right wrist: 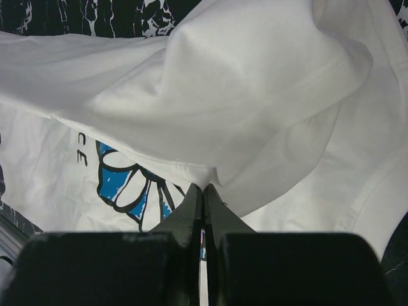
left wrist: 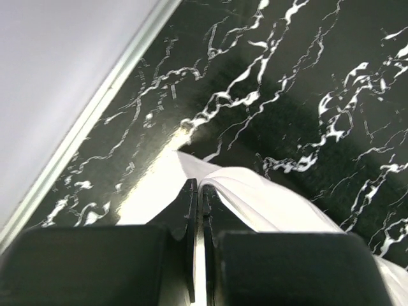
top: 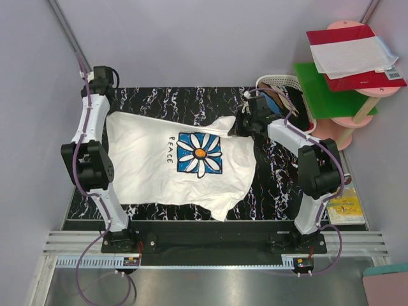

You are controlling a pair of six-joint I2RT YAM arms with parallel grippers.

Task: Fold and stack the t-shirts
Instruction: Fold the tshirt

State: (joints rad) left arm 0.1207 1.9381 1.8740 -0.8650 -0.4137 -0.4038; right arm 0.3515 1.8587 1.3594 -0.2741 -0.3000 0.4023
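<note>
I see a large white t-shirt [top: 159, 172] lying spread across the black, white-veined table top [top: 191, 99], between my two arms. Its blue square daisy print [top: 199, 153] faces up, right of the middle, with the word PEACE just left of it. In the left wrist view, the left claw [left wrist: 197, 185] has its fingers pressed together on a thin edge of the white cloth [left wrist: 255, 197]. That pinch sits well above the table, near the pale wall along the table's left side. The rest of the shirt runs away to the right and near side of that claw. In the right wrist view, the right claw [right wrist: 204, 188] is pinching a stitched hem of the same shirt [right wrist: 255, 83]. There the cloth rises in a loose, rumpled fold beyond the fingertips, and part of the daisy shows lower left. From above, the right claw [top: 239, 124] sits at the shirt's far right edge, where the cloth is raised. A white plastic basket [top: 284, 81] stands just right of that claw.
</note>
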